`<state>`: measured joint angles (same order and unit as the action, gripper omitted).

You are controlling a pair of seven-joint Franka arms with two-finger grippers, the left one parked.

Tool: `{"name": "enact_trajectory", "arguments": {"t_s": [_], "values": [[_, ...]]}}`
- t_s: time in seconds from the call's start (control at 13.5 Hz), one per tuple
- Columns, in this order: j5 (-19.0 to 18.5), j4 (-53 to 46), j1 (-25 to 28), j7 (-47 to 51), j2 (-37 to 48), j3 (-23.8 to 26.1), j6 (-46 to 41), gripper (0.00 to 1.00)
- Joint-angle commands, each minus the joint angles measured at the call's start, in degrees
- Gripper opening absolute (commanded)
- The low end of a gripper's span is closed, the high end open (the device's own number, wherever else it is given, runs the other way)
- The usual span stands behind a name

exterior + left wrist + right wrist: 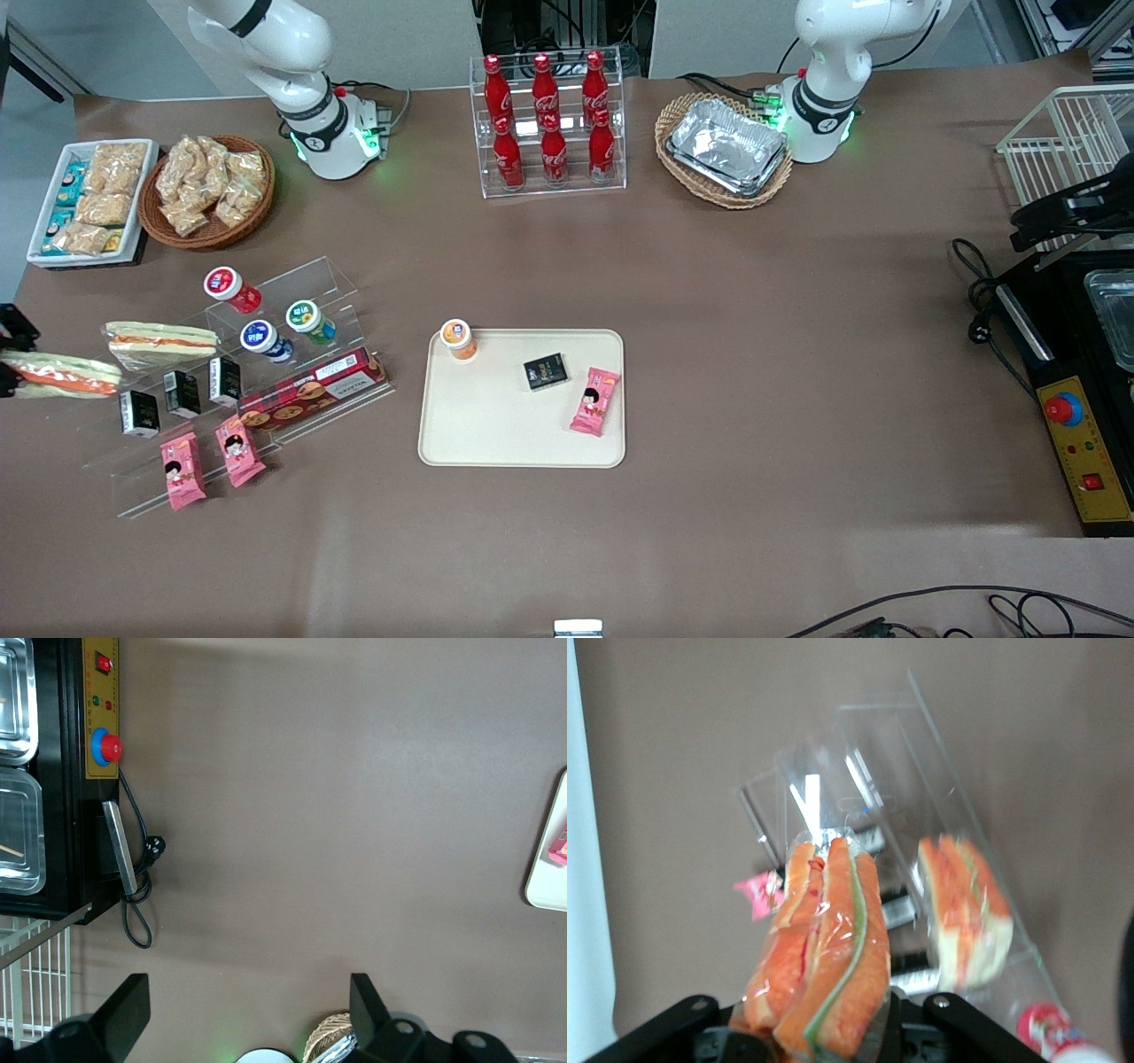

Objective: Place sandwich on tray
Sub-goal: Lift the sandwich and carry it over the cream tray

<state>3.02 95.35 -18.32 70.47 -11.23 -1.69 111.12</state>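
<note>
Brown worktop [709,292]; pincer [824,1028] clamped on sandwich [824,974], raised at working arm's end, well apart from tray [496,434].

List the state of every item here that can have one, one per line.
Right arm's gripper: shut on the clear-wrapped wedge sandwich, at the working arm's end of the table.
Clear-wrapped wedge sandwich: wrapped, held in the air, not on the tray.
Cream-beige rectangular plastic tray: flat on the table, holding an orange-lidded cup, a black packet and a pink packet.
Second wrapped sandwich: lying on the clear acrylic stand.
</note>
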Motion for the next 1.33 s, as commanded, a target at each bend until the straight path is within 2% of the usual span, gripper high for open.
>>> {"name": "enact_trajectory", "arguments": {"t_s": [0.0,0.15,0.3,0.74,1.03,1.26], "values": [[0.76,0.19,7.66,8.88,1.82,-0.06,-3.79,0.0],[2.25,0.1,12.75,16.67,1.91,0.02,-4.95,0.0],[1.2,0.1,19.35,27.13,1.39,-0.24,-4.07,0.0],[-1.52,-0.08,34.12,38.14,-1.86,-0.24,0.84,0.0],[-1.79,-0.08,39.74,41.33,-4.76,-0.15,5.67,0.0],[-1.53,-0.08,41.78,45.36,-7.92,-0.15,12.78,0.0]]}}
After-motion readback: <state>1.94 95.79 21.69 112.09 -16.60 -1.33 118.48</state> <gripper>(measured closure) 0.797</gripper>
